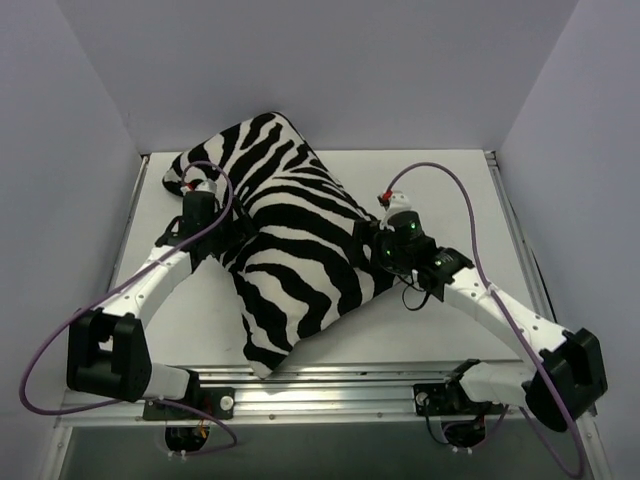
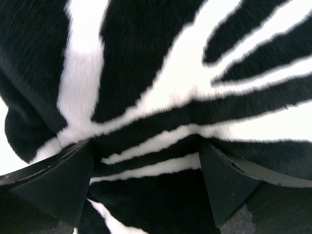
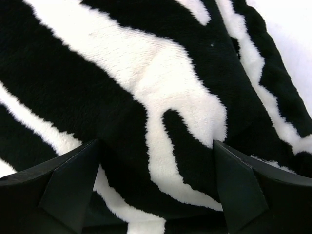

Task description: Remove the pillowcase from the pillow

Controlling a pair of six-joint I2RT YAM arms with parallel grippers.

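squarely, pillowcase (image 1: 290, 250) between left tool (image 2: 146, 144) and right tool (image 3: 156, 141), jaws spread

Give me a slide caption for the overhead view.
Left gripper and right gripper, jaws open, flank the zebra-striped pillowcase on the table.

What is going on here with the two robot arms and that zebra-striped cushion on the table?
Two robot arms are at a stuffed zebra-striped pillowcase lying on the white table. The left gripper is at the middle of its left edge, the right gripper at its right edge; both have jaws open against the fabric, gripping nothing. No pillow shows, so the case is not off yet.
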